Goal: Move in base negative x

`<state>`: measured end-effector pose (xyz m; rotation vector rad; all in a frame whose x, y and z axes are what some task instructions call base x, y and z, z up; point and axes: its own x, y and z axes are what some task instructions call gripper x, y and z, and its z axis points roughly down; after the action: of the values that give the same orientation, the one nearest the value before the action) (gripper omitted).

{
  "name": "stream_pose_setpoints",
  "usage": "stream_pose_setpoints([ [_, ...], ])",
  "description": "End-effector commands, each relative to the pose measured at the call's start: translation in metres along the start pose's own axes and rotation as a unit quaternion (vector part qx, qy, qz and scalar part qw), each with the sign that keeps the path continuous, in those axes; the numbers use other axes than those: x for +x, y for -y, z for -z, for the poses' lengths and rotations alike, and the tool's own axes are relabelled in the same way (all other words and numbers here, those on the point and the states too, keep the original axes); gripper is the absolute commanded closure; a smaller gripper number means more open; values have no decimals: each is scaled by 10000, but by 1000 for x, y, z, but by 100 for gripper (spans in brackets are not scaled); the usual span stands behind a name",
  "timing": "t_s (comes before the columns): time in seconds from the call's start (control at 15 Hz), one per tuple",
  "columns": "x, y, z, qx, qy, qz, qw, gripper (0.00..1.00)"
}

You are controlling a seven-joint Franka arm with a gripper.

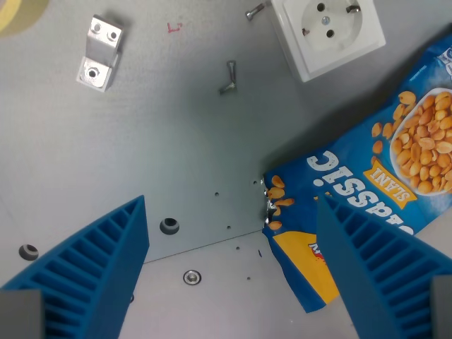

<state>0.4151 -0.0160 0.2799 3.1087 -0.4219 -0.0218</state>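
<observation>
My gripper point(229, 201) is open and empty above a grey metal table point(141, 155). Its two blue ribbed fingers show at the bottom: one point(92, 268) on the wrist view's left, the other point(374, 261) on the wrist view's right. A blue peanut bag point(385, 162) lies on the table at the right, partly under the right finger. Nothing sits between the fingers.
A white power socket point(326, 30) stands at the top right. A small aluminium bracket point(100, 53) lies at the top left. A loose bolt point(229, 78) lies at top centre, another point(255, 10) beside the socket. Screw holes point(169, 226) dot the plate. A yellow tape edge point(18, 14) shows in the corner.
</observation>
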Motion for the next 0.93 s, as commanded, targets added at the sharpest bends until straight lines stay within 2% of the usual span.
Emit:
stream_pose_setpoints([
  [0.07,-5,-3,3,7,-34,-4,10000,0],
  [0.93,-70,-38,-5,7,-34,-4,10000,0],
])
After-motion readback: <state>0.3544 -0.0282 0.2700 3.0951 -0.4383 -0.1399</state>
